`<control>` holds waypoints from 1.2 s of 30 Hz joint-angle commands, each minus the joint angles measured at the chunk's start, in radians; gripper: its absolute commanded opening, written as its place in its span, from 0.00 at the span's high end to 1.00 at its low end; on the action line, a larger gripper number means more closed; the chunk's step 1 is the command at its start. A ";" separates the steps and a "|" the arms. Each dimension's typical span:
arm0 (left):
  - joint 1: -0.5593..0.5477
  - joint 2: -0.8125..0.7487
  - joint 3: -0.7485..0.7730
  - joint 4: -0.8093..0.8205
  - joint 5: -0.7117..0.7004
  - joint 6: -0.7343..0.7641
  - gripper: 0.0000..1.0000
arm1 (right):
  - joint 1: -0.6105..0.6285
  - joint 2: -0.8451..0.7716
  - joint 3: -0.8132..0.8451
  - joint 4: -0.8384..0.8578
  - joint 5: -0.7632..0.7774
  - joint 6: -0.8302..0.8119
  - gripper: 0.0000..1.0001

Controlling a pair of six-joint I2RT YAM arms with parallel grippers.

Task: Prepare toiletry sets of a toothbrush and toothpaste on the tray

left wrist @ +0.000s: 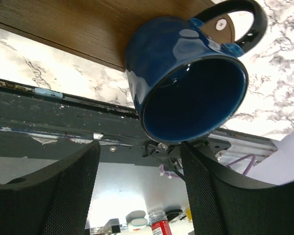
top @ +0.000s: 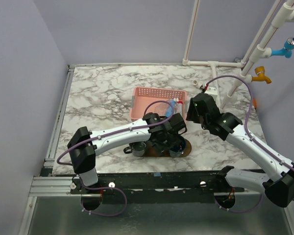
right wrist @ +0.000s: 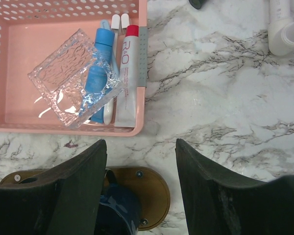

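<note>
While your left gripper (left wrist: 139,159) and right gripper (right wrist: 140,149) gape empty, beware — the left's nudge could topple the blue mug (left wrist: 181,73).

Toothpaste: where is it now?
Right wrist view: the toothpaste lies in the pink basket, along its right wall, with the toothbrush just to its left.
</note>
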 commanded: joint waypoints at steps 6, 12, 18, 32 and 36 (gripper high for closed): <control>-0.007 0.077 0.031 0.021 0.045 -0.024 0.39 | -0.009 -0.050 -0.035 0.021 -0.023 -0.006 0.38; -0.006 0.103 0.035 0.032 0.049 -0.020 0.47 | -0.010 -0.065 -0.049 0.021 -0.028 -0.006 0.38; -0.006 0.123 0.039 0.050 0.055 -0.006 0.55 | -0.008 -0.075 -0.061 0.021 -0.030 -0.004 0.38; -0.006 0.129 0.037 0.081 0.091 0.025 0.73 | -0.010 -0.071 -0.063 0.028 -0.039 -0.005 0.38; -0.006 0.128 0.039 0.081 0.087 0.032 0.78 | -0.009 -0.074 -0.064 0.028 -0.034 -0.005 0.38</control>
